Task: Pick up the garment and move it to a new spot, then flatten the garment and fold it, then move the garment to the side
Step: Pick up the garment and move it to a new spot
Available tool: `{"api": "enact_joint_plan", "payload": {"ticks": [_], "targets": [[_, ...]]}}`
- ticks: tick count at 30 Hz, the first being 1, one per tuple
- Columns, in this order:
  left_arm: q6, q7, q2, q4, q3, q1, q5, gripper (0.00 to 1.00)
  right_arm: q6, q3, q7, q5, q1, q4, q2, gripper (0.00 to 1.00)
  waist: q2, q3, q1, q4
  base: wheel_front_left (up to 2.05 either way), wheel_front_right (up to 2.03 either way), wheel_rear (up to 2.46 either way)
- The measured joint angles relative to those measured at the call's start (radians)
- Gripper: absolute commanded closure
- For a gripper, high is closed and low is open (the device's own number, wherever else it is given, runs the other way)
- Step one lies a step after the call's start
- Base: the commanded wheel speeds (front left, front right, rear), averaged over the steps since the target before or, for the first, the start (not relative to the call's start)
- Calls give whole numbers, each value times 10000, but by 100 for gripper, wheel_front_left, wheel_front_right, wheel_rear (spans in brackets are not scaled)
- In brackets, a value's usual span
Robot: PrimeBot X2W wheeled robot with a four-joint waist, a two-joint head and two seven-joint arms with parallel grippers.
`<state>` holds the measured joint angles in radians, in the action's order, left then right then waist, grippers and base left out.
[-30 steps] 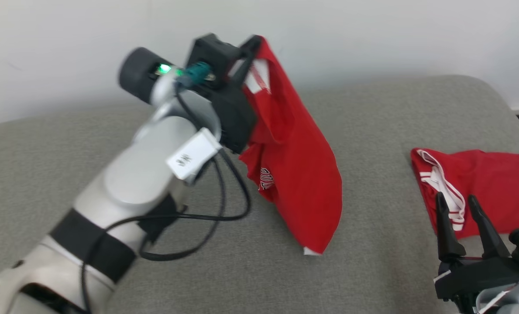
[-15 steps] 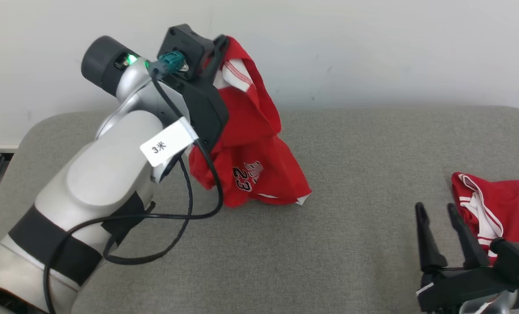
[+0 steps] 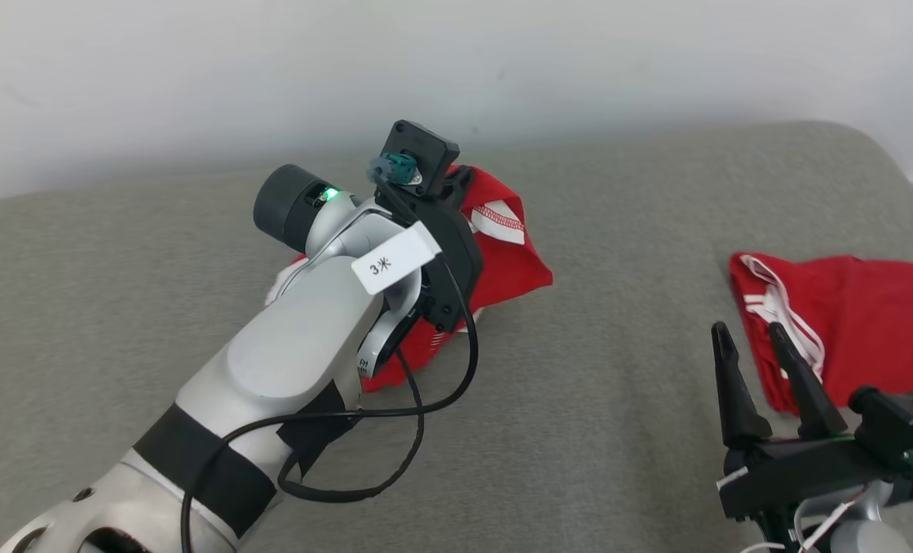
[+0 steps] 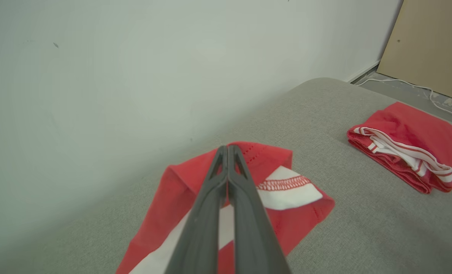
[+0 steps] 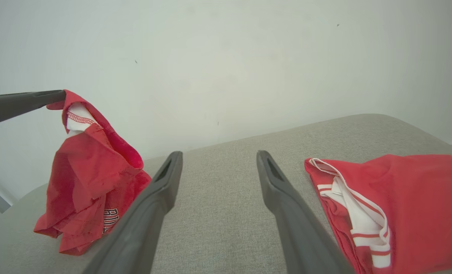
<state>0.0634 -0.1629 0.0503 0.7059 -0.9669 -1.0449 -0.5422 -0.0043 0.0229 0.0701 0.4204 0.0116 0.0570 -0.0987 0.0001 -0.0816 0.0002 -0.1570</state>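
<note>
Garment point(image 3: 514, 265) in clamped left pincer point(image 4: 227, 147) now hangs lower

Bare test room: grey upholstered pad point(image 3: 617, 430), plain white wall point(image 3: 579, 61), loose floor cable point(image 4: 408, 83)

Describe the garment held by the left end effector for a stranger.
On the grey cushion, look left of centre. The red jersey there hangs from the left end effector. Unlike the folded red garment at right, it is crumpled and gripped.
</note>
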Motion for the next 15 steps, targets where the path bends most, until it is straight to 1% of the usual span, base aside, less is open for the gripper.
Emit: {"api": "enact_joint_plan", "payload": {"ticks": [1,2,3,4,7,10,15], "targets": [[73,-8,-42,77,48,-2,-48,100,2,27,0,0,101,-4,10,0,0,-86,-1,-131,0,0,0],[77,-8,-67,165,71,-5,-48,78,2,67,0,0,220,-29,25,0,-1,-172,-1,-265,0,0,0],[81,-4,-61,249,105,-5,-50,44,6,134,-2,0,360,-77,35,0,-1,-261,0,-405,0,0,0],[81,10,-65,320,115,-13,-56,0,13,176,-2,2,493,-138,52,0,0,-346,0,-542,0,0,0],[52,54,-88,499,54,-35,-215,0,13,182,6,10,770,-240,102,0,0,-602,0,-947,0,0,0],[-213,159,-176,688,-79,-72,-384,0,-6,-102,100,36,794,-334,79,0,0,-888,0,-1235,0,0,0],[-472,382,-155,855,-100,-64,-652,0,-15,-219,188,38,807,-541,44,0,0,-1215,1,-1344,0,0,0]]}}
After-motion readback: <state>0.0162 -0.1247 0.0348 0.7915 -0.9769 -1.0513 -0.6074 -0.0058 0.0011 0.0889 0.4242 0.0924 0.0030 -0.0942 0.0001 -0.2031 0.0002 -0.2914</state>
